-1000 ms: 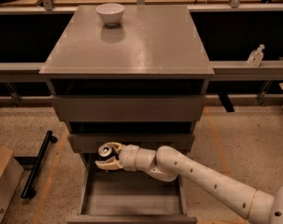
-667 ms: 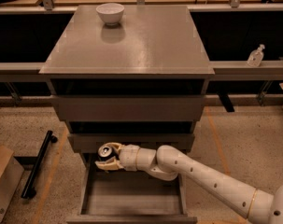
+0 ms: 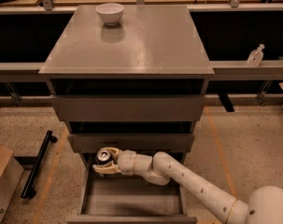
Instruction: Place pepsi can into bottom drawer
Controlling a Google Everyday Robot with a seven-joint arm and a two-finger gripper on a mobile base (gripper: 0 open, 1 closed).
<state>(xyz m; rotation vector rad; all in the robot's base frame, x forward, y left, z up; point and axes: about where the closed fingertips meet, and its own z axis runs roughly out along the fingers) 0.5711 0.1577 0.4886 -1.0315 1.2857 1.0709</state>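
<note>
The pepsi can [image 3: 102, 156], dark with a silver top, sits upright between the fingers of my gripper [image 3: 103, 161]. The gripper is shut on it and holds it over the back left part of the open bottom drawer [image 3: 131, 199], just under the front of the middle drawer. My white arm [image 3: 187, 181] reaches in from the lower right. The drawer tray is pulled out toward the camera and its floor shows bare.
A white bowl [image 3: 109, 12] stands at the back of the grey cabinet top [image 3: 131, 45]. The two upper drawers [image 3: 127, 108] are slightly pulled out. A black bar [image 3: 37, 164] lies on the floor left. A cardboard box [image 3: 1, 181] is far left. A clear bottle [image 3: 255, 56] stands right.
</note>
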